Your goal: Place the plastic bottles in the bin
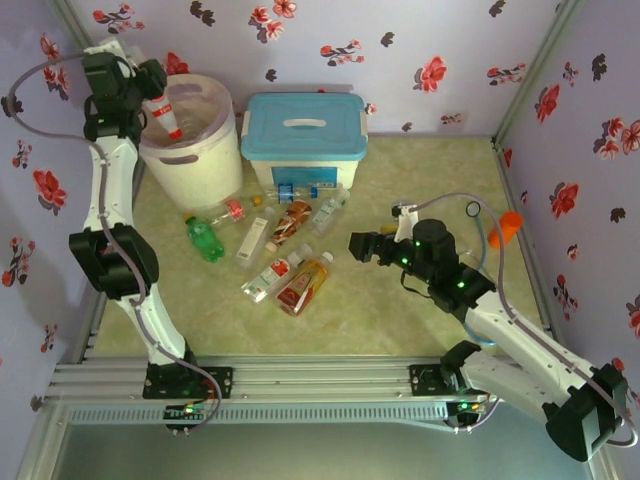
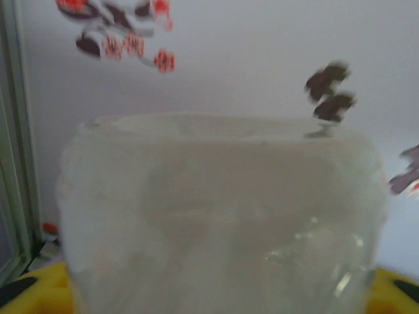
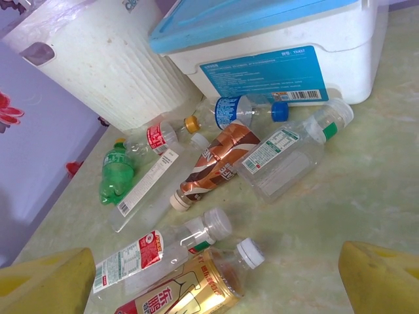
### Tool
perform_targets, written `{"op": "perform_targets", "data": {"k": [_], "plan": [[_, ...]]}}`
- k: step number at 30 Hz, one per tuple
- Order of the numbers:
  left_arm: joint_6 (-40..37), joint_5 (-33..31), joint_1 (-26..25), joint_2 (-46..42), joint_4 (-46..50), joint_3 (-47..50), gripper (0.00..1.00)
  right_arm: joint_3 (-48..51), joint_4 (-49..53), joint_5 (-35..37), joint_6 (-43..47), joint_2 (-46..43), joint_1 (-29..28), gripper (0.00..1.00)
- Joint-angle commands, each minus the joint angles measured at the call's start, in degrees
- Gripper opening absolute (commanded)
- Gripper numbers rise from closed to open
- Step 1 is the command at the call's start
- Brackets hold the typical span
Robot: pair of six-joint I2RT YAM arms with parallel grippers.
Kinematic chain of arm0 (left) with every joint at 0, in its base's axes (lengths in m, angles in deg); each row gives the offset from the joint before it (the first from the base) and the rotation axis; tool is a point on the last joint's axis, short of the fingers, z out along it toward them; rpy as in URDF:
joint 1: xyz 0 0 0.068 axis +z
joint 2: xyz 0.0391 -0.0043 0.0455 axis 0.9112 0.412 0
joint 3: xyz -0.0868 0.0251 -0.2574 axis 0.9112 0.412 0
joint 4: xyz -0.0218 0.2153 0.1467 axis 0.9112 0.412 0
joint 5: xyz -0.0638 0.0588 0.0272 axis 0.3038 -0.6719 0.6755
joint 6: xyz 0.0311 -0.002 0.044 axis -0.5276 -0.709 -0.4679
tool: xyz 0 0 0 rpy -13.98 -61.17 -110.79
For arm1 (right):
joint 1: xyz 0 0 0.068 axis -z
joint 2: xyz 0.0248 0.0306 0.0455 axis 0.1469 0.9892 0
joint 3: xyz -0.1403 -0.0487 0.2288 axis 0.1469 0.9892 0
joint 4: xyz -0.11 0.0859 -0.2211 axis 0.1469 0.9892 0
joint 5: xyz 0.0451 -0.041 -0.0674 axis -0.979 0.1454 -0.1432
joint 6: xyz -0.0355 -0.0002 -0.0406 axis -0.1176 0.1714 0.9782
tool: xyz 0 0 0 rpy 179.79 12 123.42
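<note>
My left gripper (image 1: 153, 98) is raised over the round white bin (image 1: 192, 150) at the back left, shut on a clear bottle (image 1: 166, 114) with a red label that hangs cap-down above the bin's mouth. In the left wrist view that bottle's clear base (image 2: 216, 216) is close up between yellow pads (image 2: 36, 291). Several bottles lie on the table: a green one (image 3: 116, 175), a brown one (image 3: 219, 163), a gold one (image 3: 186, 294) and clear ones (image 3: 285, 157). My right gripper (image 1: 362, 244) hovers open just right of them, fingers (image 3: 46, 288) spread wide and pointing toward the bottles.
A white box with a blue lid (image 1: 303, 138) stands right of the bin, with bottles lying against its front. An orange cup (image 1: 508, 228) sits by the right wall. Flowered walls close in on three sides. The green tabletop (image 1: 420, 320) is bare at front right.
</note>
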Motion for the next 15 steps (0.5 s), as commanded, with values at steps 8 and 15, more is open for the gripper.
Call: {"op": "perform_targets", "data": {"k": [8, 15], "plan": [[-12.76, -3.6, -2.37, 0.46, 2.13, 5.94, 0.55, 2.03, 0.9, 1.86, 0.75, -1.35, 0.7, 0.96], [-13.88, -3.08, -2.67, 1.2, 3.33, 8.18, 0.73, 2.19, -0.09, 1.17, 0.4, -0.12, 0.97, 0.96]]}}
